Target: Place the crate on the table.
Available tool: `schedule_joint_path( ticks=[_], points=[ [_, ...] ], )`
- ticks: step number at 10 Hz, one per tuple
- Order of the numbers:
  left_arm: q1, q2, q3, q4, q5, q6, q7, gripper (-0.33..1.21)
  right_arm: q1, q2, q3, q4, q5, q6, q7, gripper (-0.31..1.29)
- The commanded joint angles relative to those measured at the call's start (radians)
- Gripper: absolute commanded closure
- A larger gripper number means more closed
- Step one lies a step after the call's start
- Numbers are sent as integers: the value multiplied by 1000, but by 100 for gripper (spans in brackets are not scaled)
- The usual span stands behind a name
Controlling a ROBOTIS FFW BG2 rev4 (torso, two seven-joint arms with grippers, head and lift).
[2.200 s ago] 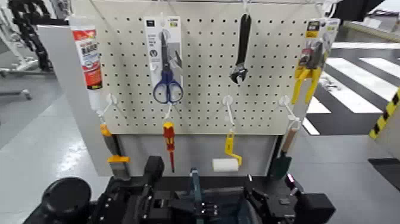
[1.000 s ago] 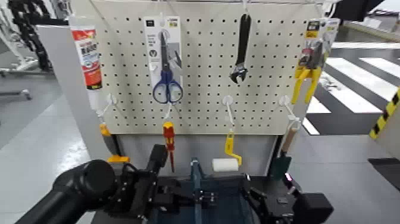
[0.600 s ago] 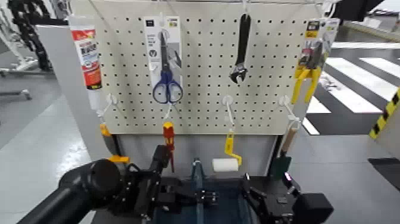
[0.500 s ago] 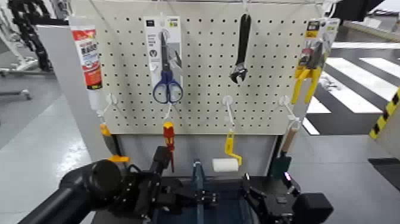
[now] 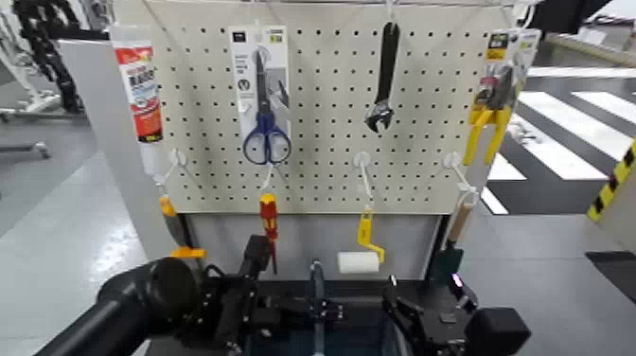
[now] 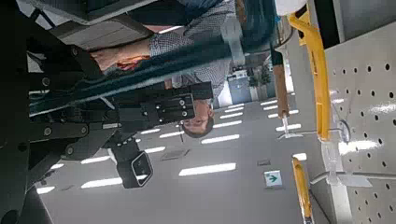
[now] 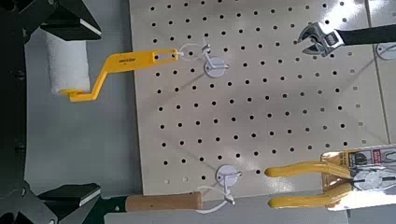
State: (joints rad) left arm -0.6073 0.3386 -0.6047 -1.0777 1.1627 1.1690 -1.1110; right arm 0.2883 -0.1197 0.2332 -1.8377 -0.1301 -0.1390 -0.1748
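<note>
The crate point(image 5: 358, 329) sits at the bottom edge of the head view, dark with a blue-teal inside and its thin upright centre bar point(image 5: 316, 289). My left gripper point(image 5: 257, 317) is at the crate's centre bar, at the end of the bulky black arm. My right gripper point(image 5: 416, 320) is at the crate's right side. In the right wrist view the right gripper point(image 7: 75, 106) has its black fingertips point(image 7: 67, 19) far apart with nothing between them. The left wrist view shows the crate's teal bars point(image 6: 140, 79) close up. What the crate rests on is hidden.
Right behind the crate stands a pegboard point(image 5: 322, 180) hung with scissors point(image 5: 266, 133), a wrench point(image 5: 383, 80), yellow pliers point(image 5: 490, 118), a red screwdriver point(image 5: 270, 222), a paint roller point(image 5: 358, 261) and a sealant tube point(image 5: 139, 90). A person's hand point(image 6: 131, 56) shows beyond the crate.
The crate's centre bar and the left gripper have sunk slightly in the head view. The left arm has dropped a little with them.
</note>
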Motion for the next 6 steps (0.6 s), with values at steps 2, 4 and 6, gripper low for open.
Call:
schedule_joint_path(
  ticks=[2,4,6],
  points=[
    [1,-3,17,-8,2,-31,0,58,0,0,-2,0,-2,-4,0,14],
    [20,-9,43,-30,0,-51,19,32,2,0,-3,0,-5,-4,0,14],
    [52,-15,82,-68,0,-65,76,20,2,-2,-3,0,-6,-4,0,14]
  ],
)
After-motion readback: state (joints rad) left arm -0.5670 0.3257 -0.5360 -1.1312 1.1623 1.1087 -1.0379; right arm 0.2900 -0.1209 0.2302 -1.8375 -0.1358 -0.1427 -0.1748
